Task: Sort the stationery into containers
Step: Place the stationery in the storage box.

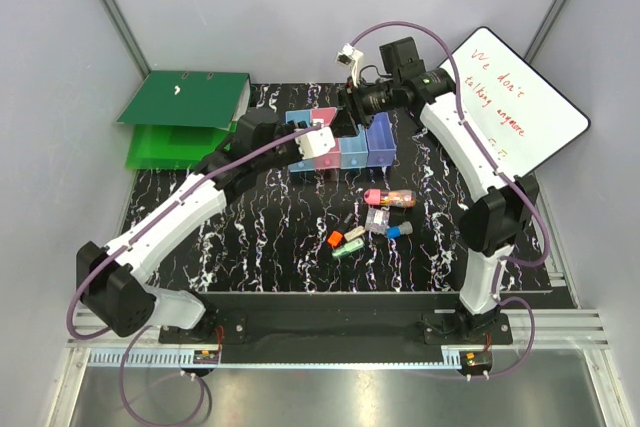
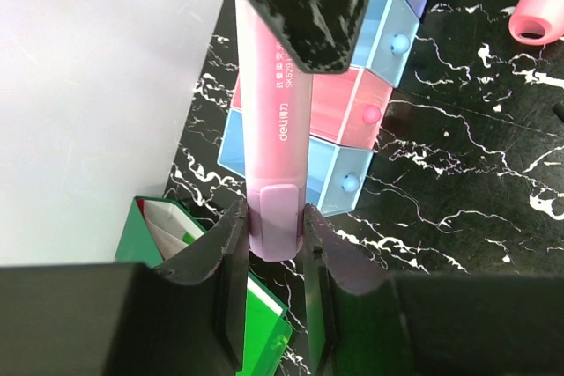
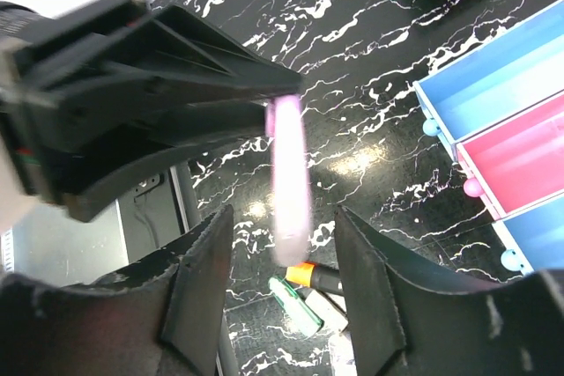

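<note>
My left gripper [image 2: 275, 217] is shut on the capped end of a pink highlighter [image 2: 280, 129] and holds it above the row of bins [image 1: 352, 155]. My right gripper [image 3: 284, 226] is open, with its jaws on either side of the highlighter's far end [image 3: 288, 173] and a gap on both sides. The two grippers meet over the bins in the top view [image 1: 335, 127]. The blue, pink, blue and purple bins [image 2: 339, 112] lie below. On the table lie a pink-capped tube [image 1: 385, 196] and orange [image 1: 335, 238], green [image 1: 347, 248], beige [image 1: 354, 233], blue [image 1: 398, 231] and clear [image 1: 377, 219] pieces.
Green binders [image 1: 185, 102] are stacked at the back left, close to the bins. A whiteboard [image 1: 520, 102] with red writing leans at the back right. Grey walls enclose the marbled black table [image 1: 270, 237].
</note>
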{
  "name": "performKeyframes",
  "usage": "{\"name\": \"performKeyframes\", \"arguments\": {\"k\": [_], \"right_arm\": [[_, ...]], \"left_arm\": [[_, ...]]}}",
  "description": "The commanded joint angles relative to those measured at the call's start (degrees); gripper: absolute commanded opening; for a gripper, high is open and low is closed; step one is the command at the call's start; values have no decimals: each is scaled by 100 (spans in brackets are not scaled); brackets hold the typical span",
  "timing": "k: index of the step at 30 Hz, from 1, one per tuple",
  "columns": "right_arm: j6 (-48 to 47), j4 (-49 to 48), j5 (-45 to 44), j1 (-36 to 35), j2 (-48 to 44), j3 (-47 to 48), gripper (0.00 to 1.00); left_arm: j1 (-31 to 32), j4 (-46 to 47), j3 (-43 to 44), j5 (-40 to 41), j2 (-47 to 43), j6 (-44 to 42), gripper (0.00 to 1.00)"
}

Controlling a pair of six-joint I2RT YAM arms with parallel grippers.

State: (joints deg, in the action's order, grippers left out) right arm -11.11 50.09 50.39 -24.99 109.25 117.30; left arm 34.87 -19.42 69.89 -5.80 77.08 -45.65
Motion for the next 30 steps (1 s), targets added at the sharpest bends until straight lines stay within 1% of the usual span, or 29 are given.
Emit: {"name": "performKeyframes", "arguments": {"k": [1,6,13,22,24,28,29,30], "right_arm": [[-101,19,-73,-41,149,153,56],[-66,-7,-117,-41,254,329,50],[-22,-16,-73,-67,263,435,52],[-40,-7,-65,-111,167,364,50],[-31,-8,-65,-120,158,382,47],[-31,-7,-91,-146,175,408,37],[-31,-8,-100,-155,175,426,33],[-31,-8,-108,-155,175,434,24]], "left_arm": [[37,395,174,-114,-316,-5,0],[46,395,122,-140,-387,-14,0],[72,395,-36,-158,-431,-58,0],[107,404,-72,-158,-334,-50,0],[125,404,-80,-167,-308,-58,0],[143,395,-89,-140,-246,-50,0],[143,404,-98,-140,-237,-58,0],[151,395,-107,-140,-228,-67,0]]}}
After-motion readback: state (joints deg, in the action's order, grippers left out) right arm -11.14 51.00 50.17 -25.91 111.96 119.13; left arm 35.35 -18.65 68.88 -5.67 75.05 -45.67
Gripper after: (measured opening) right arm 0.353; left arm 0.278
